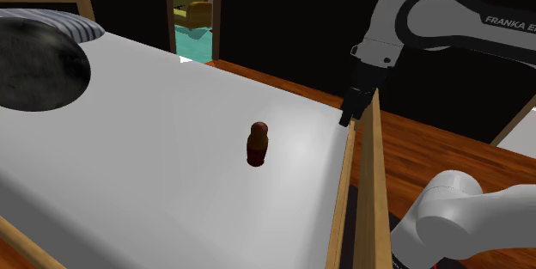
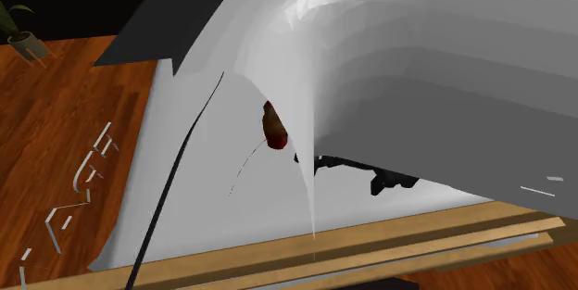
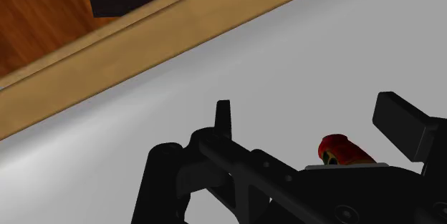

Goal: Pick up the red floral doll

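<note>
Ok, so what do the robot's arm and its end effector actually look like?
The white robot arm is built from smooth, rounded links joined by dark grey bands, and one dark band carries white FRANKA lettering. The all-black end effector has a boxy body and two flat, squared-off fingers.

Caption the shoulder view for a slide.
Gripper hovers by the wooden rail, apart from the upright red doll on the bed.
</note>
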Robot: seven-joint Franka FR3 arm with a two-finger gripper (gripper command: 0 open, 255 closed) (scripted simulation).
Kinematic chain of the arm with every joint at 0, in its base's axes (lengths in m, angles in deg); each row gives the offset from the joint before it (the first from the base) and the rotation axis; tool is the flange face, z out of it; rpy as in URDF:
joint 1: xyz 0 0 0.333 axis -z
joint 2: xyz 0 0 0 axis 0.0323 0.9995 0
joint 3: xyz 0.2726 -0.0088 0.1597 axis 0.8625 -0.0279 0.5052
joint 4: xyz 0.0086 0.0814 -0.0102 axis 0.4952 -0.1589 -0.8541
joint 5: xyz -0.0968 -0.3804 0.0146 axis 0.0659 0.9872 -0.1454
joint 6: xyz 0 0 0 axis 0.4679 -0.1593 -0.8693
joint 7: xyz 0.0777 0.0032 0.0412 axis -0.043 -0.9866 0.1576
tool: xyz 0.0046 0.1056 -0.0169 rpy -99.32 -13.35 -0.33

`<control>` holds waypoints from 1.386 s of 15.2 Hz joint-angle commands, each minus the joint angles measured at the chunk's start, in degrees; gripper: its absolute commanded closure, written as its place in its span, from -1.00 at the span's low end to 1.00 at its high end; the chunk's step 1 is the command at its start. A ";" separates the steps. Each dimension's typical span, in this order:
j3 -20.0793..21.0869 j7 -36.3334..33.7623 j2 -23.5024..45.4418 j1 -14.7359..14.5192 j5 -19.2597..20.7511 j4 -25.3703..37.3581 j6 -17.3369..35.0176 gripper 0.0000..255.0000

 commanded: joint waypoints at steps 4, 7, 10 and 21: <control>3.36 -2.26 3.99 -0.93 -0.79 0.69 5.08 -1.00; 6.67 -4.62 8.49 -1.61 -1.03 2.05 9.91 -1.00; 9.92 -7.16 13.42 -2.02 -0.61 4.07 14.40 -1.00; 20.59 -18.38 32.90 -1.77 7.33 15.93 25.72 -1.00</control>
